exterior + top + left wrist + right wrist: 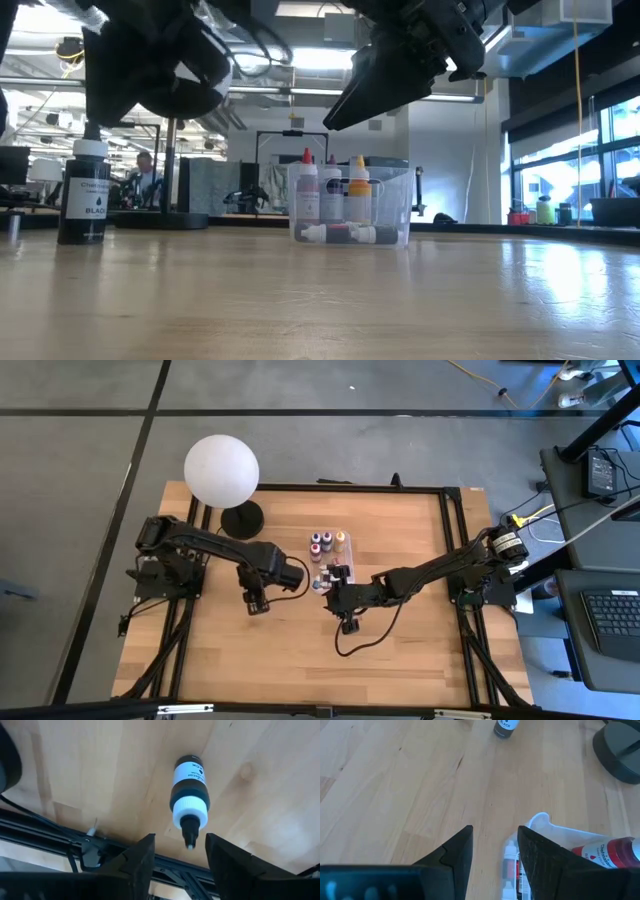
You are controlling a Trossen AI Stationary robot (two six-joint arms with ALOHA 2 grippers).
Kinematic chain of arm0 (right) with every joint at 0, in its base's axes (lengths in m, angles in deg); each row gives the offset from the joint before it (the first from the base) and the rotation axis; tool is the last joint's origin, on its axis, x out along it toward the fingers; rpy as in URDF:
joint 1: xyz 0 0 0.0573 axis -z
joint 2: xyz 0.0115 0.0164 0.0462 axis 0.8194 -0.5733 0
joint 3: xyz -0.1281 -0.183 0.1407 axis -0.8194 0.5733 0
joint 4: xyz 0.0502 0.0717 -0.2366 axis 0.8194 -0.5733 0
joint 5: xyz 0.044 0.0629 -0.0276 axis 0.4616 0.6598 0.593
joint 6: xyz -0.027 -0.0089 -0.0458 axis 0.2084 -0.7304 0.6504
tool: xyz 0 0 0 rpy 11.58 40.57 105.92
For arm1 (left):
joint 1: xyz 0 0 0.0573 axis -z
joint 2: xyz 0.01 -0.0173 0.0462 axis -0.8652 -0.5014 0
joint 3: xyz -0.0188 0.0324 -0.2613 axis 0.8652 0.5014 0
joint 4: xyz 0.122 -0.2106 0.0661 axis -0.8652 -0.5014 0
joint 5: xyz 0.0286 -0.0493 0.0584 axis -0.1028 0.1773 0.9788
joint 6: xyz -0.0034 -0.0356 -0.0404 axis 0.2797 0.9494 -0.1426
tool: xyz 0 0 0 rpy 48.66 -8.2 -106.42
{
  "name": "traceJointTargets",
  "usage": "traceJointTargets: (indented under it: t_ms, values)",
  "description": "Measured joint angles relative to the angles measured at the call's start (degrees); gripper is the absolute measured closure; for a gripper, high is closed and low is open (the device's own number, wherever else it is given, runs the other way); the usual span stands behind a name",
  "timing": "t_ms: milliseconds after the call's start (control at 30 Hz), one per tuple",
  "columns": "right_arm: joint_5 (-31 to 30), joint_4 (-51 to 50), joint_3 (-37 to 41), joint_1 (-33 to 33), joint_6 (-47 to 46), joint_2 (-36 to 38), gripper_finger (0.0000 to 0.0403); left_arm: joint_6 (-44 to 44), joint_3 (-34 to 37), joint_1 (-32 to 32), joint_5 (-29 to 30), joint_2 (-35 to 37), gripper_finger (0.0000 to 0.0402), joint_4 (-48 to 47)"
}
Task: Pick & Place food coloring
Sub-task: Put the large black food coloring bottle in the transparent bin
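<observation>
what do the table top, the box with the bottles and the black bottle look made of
Table top: pale wood planks with visible grain and a slight sheen. Box: clear, probably plastic, since the bottles show through its walls. Black bottle: dark, likely plastic, with a white label and ribbed white collar under a dark tip.

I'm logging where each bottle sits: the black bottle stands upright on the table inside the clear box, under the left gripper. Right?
Not inside the box. The black bottle stands upright on the bare table, well apart from the clear box, as the low view shows. The left gripper is above it, as you said.
</observation>
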Motion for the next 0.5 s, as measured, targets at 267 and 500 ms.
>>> traceJointTargets:
  t_ms: [267, 500]
  values:
    - [0.00, -0.63, 0.00, 0.00, -1.44, 0.00, 0.0244, 6.53, 0.02, 3.66, 10.79, 9.05, 0.0195, 1.03]
    - [-0.17, -2.69, 0.07, -0.75, -3.40, -0.02, 0.0244, 14.59, 6.39, 14.90, 34.59, 21.84, 0.0183, 17.00]
